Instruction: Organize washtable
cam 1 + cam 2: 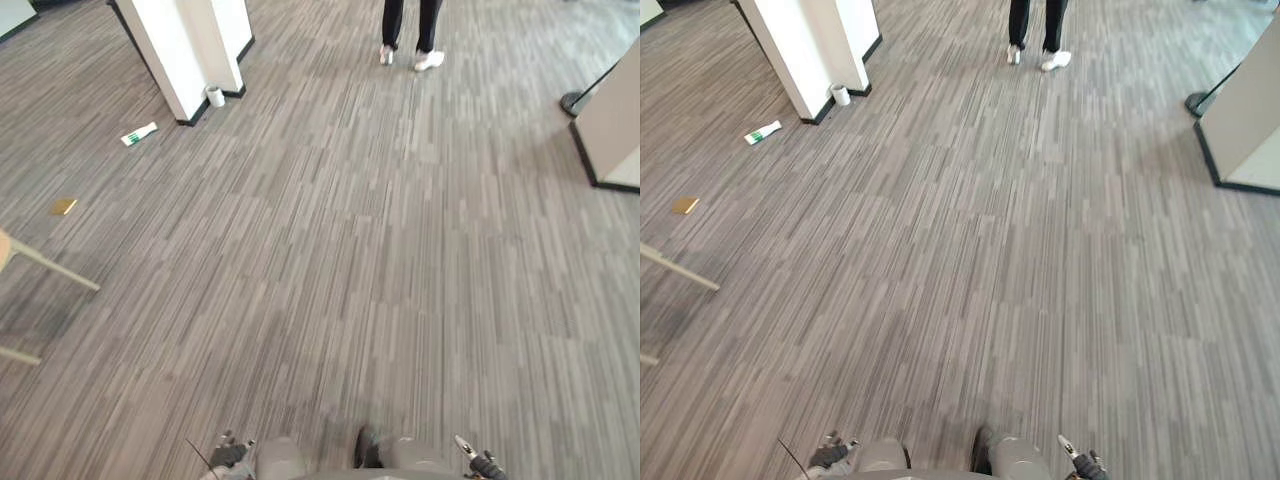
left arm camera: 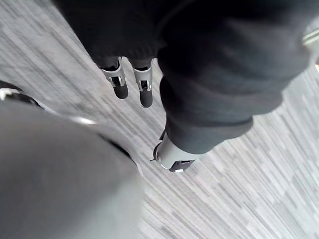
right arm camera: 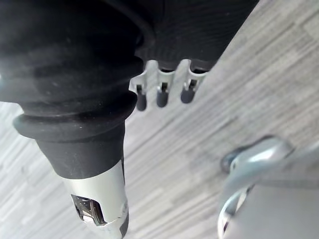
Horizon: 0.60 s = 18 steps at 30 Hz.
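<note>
Your left hand (image 2: 144,90) and right hand (image 3: 162,92) hang down, fingers loose, empty. A white-and-green tube (image 1: 139,133) lies far ahead, leftward.

No legible text, label, number or sign.

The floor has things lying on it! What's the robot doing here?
Nothing is being handled right now. The robot's left hand and right hand hang open and empty above the carpet floor. A white-and-green tube and a flat yellow piece lie on the floor off to its left. What looks like a small white cup stands by a white pillar. A person stands farther ahead.
</note>
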{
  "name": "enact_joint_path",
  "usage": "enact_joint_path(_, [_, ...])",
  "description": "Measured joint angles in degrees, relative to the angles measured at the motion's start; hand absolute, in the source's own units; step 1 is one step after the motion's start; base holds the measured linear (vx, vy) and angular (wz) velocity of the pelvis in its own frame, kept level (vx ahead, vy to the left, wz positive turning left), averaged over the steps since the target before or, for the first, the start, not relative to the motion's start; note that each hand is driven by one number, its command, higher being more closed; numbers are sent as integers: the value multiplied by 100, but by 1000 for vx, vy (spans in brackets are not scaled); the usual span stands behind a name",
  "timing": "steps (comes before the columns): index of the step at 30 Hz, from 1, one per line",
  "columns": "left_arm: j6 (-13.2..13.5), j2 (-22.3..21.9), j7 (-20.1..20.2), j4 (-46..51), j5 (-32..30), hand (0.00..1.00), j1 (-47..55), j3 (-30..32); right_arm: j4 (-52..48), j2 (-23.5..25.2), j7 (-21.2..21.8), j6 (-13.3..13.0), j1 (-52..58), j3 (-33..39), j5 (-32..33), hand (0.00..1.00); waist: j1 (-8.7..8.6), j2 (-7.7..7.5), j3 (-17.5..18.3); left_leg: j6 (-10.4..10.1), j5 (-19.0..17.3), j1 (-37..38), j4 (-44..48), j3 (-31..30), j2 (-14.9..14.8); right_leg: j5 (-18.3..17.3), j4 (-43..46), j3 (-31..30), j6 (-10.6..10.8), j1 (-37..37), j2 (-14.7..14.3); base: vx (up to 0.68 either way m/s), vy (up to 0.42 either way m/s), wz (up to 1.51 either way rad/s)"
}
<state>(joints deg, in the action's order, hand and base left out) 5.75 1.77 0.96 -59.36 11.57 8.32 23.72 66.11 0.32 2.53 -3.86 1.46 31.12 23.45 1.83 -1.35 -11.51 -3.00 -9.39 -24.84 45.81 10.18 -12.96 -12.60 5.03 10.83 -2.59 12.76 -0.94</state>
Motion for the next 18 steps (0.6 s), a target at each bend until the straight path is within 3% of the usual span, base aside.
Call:
enact_joint_path(1, [23, 4, -20, -40, 74, 0, 22, -126, 45, -62, 4, -6, -23, -6, 86, 0, 67, 16, 11, -115, 93, -35, -1158, -46, 230, -69, -120, -141, 113, 194, 110, 829, 273, -99])
enact_joint_path(2, [76, -58, -56, -98, 192, 0, 88, -202, 63, -108, 18, -20, -7, -15, 136, 0, 222, 153, 83, -416, 323, 3, -2751, -204, 399, -103, -319, -353, 164, 451, 153, 697, 305, -103])
enact_joint_path(3, [93, -81, -106, -118, 213, 0, 142, -266, 61, -129, 18, -26, -7, -30, 140, 0, 294, 196, 108, -345, 752, -35, -2972, -296, 420, -140, -390, -495, 204, 584, 176, 731, 379, -116])
enact_joint_path(4, [112, -74, -124, -223, 340, 0, 208, -305, 93, -62, 14, -21, -2, -67, 144, 0, 364, 167, 204, 56, 1375, -22, -2726, -355, 547, -159, -358, -711, 209, 721, 302, 756, 412, -63])
enact_joint_path(5, [133, 63, -130, -251, 382, 0, 188, -285, 163, 49, 18, -18, -4, -44, 152, 0, 282, -90, 334, 282, 1213, -69, -2531, -337, 747, -151, 180, -776, 214, 480, 584, 747, 400, -30])
enact_joint_path(6, [154, 95, -134, -251, 382, 0, 177, -277, 256, 50, 19, -15, -21, -14, 163, 0, 231, -166, 381, 403, 1091, -82, -2400, -293, 835, -115, 569, -829, 275, 312, 716, 729, 389, 14])
enact_joint_path(7, [185, 167, -128, -333, 364, 0, 172, -278, 371, 43, 6, -6, -12, 5, 179, 0, 207, -286, 376, 508, 709, 110, -2123, -174, 990, 55, 1586, -1110, 546, 29, 913, 579, 314, 1])
enact_joint_path(8, [187, 209, -128, -390, 357, 0, 175, -274, 426, 48, 9, -10, 0, 7, 180, 0, 216, -351, 373, 556, 504, 306, -2076, -85, 1063, 267, 2179, -1248, 661, -130, 979, 703, 383, -9])
enact_joint_path(9, [150, 280, -134, -530, 339, 0, 182, -261, 496, 61, 15, -10, 27, 25, 179, 0, 189, -407, 367, 668, 192, 839, -2117, 9, 1221, 1113, 3362, -1337, 849, -432, 1137, 788, 411, -15])
enact_joint_path(10, [99, 292, -129, -559, 289, 0, 181, -279, 529, 76, 35, -6, 45, 25, 162, 0, 154, -317, 310, 732, 31, 1439, -2310, 34, 1339, 1487, 4413, -1198, 1051, -703, 1321, 771, 384, -5])
enact_joint_path(11, [87, 289, -124, -553, 254, 0, 168, -283, 552, 80, 61, -3, 57, 17, 116, 0, 115, -319, 305, 769, -13, 1801, -2502, 2, 1409, 1401, 4850, -994, 1008, -858, 1408, 713, 327, 10])
enact_joint_path(13, [81, 274, -105, -552, 226, 0, 105, -421, 449, 30, 139, -14, 146, -16, -27, 0, -57, -148, 293, 807, -38, 3046, -3452, -162, 1457, 501, 5492, -249, 605, -1425, 1366, 515, 190, 23])
enact_joint_path(14, [82, 277, -104, -554, 226, 0, 62, -471, 420, 26, 144, -29, 152, -6, -48, 0, -101, -119, 288, 807, -38, 3272, -3649, -186, 1441, 295, 5397, -91, 557, -1577, 1298, 454, 103, 20])
enact_joint_path(16, [73, 295, -106, -595, 174, 0, -229, -608, 284, 17, 137, -88, 269, 88, -158, 0, -217, -104, 284, 771, -203, 3827, -4002, -343, 1389, -134, 4232, 386, 516, -2293, 999, 443, 22, 34])
enact_joint_path(17, [75, 294, -106, -592, 149, 0, -305, -620, 273, 13, 127, -87, 332, 97, -168, 0, -252, -100, 282, 755, -292, 3867, -3999, -401, 1363, -128, 3733, 480, 504, -2432, 925, 469, -29, 53])
enact_joint_path(18, [86, 288, -109, -577, 121, 0, -445, -692, 262, 13, 116, -83, 473, 101, -164, 0, -287, -83, 286, 691, -497, 3931, -3989, -496, 1332, 34, 2630, 620, 396, -2693, 799, 504, -46, 37])
